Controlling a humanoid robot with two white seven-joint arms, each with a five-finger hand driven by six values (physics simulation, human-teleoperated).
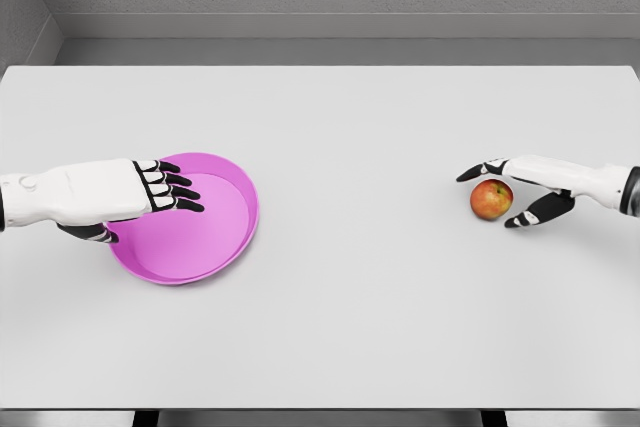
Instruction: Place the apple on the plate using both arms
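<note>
Head view, looking down on a pale grey table [330, 327] that fills most of the frame. Behind its far edge runs a darker grey floor strip and a rough grey wall.

The apple [491, 199] sits on the table at the right, well apart from the plate. It is round, so it has no clear long axis; it appears to rest upright, though no stem can be made out. Its skin is red with a yellow-orange patch on the left side facing the camera.

The right hand [520, 192] comes in from the right edge on a white arm. Its dark fingers are spread open around the apple: one finger [478, 171] reaches past the apple's far side, the thumb [535, 212] lies just beside its near right side. Whether any of them touches the fruit cannot be told; nothing is gripped.

The plate [235, 237] is a shallow bright pink-magenta dish with a raised rim, lying flat at the left of the table.

The left hand [135, 197] comes in from the left edge and hovers over the plate's left part, fingers [175, 187] extended and loosely open, pointing right, thumb below, holding nothing.
</note>
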